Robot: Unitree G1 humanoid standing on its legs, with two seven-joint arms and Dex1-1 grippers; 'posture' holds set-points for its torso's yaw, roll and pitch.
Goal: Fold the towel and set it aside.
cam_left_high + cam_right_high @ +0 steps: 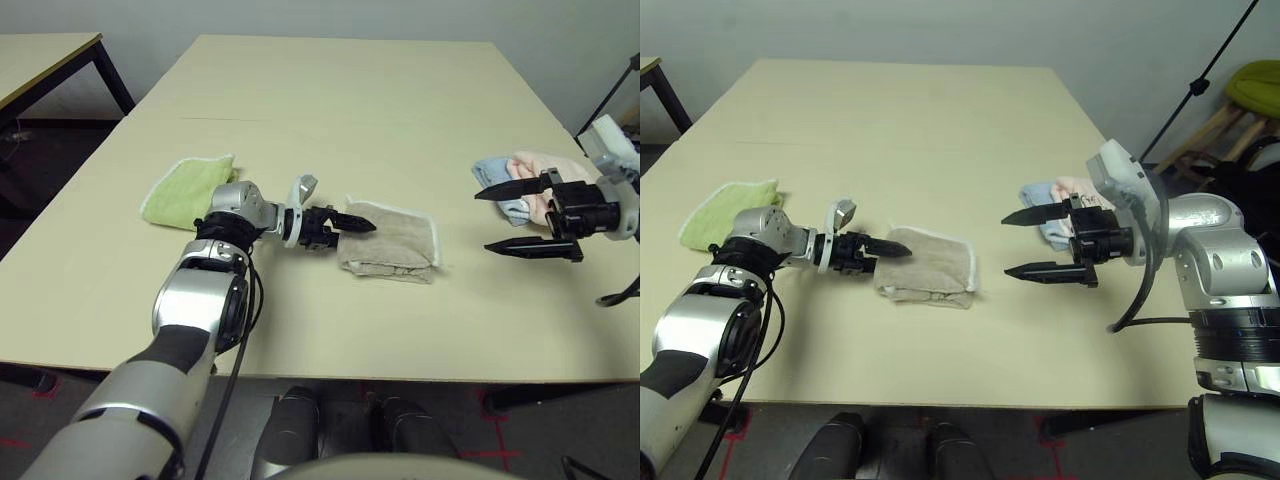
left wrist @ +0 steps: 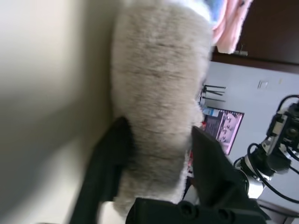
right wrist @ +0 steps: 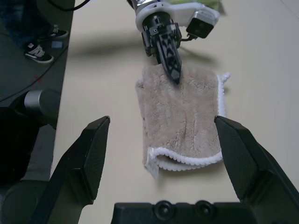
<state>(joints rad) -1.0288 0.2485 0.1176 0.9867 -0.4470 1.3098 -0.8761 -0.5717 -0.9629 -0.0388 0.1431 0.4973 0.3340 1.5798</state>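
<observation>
The towel [image 1: 395,245] is a beige-taupe terry cloth with white edging, lying folded into a small thick rectangle in the middle of the table. My left gripper [image 1: 355,222] reaches in from the left at the towel's left edge. In the left wrist view its two black fingers [image 2: 110,154] are on either side of the folded towel [image 2: 159,84], not yet shut on it. My right gripper [image 1: 483,221] hovers to the right of the towel and apart from it, wide open with nothing between its fingers. The right wrist view looks down on the towel [image 3: 187,116] and the left gripper [image 3: 174,70].
A lime-green folded towel [image 1: 185,190] lies left of my left wrist. Pale blue and pink folded cloths [image 1: 520,180] sit just behind my right gripper. A second table [image 1: 40,60] stands at the far left, and a black stand [image 1: 1200,85] and a green chair [image 1: 1255,85] at the right.
</observation>
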